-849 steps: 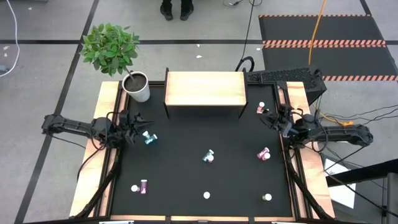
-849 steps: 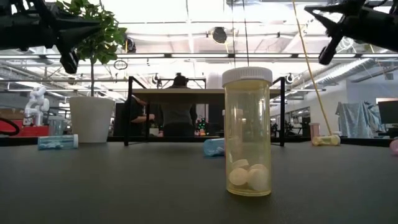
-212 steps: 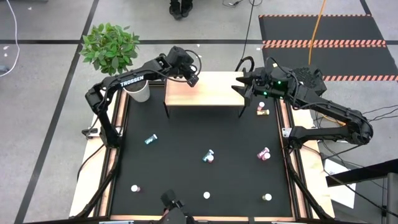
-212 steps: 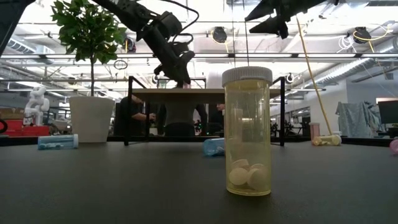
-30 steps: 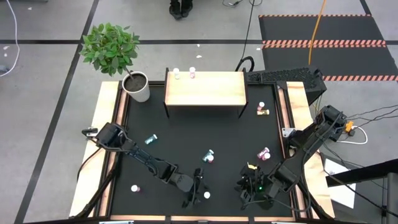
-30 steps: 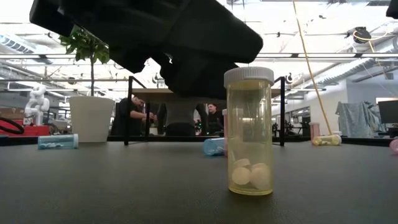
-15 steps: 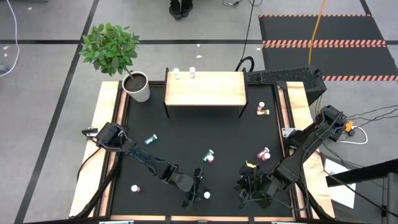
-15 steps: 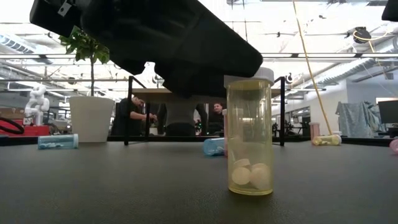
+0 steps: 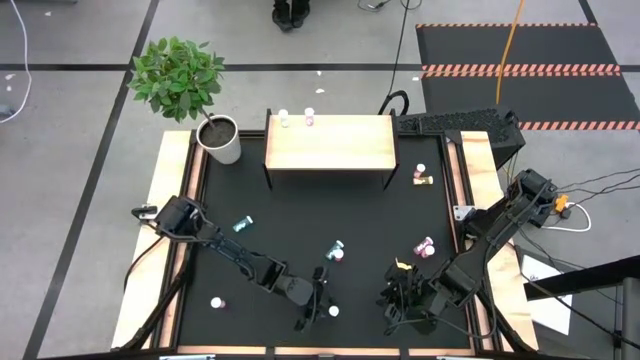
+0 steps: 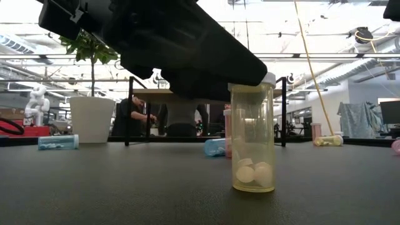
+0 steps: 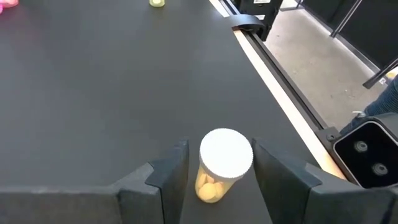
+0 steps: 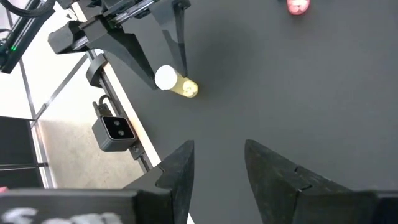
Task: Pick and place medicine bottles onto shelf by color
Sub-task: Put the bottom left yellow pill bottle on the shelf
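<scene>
The yellow bottle (image 11: 225, 163) stands upright near the table's front edge, white cap up, a few pale tablets at its bottom. The left gripper (image 11: 217, 171) brackets it just under the cap, fingers close on either side; whether they press the body I cannot tell. That hold probably suits lifting it toward the shelf (image 9: 330, 143), where two small bottles (image 9: 297, 120) already stand at the back edge. The right gripper (image 12: 217, 165) hovers nearby, partly open and empty. No legible writing shows.
</scene>
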